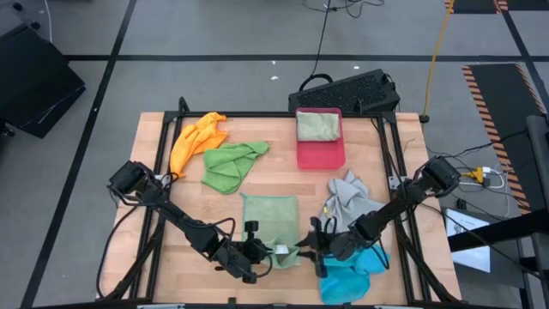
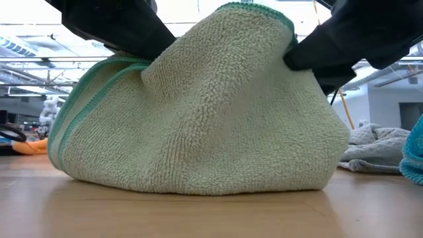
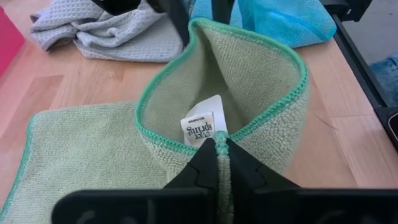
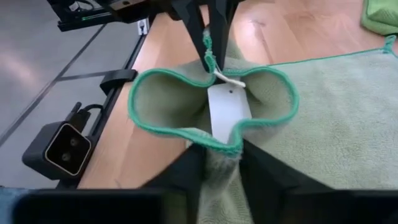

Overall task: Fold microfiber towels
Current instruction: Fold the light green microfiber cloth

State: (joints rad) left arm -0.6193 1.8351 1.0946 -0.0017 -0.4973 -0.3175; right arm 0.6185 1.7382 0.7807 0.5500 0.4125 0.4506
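Sage-green towel [image 3: 93, 155] pinched at its hem by the left tool [image 3: 221, 163], right tool [image 4: 221, 163] closing on it — lift evenly, carry the edge flat across.

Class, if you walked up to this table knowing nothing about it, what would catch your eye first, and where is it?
First, the pale sage green microfiber towel at the table's near edge, its near end pinched up into a loop by the left gripper and right gripper, the left shut on its hem, the right still closing on it. Next, the rectangular pink-red plastic tray at the far edge, holding a folded green towel.
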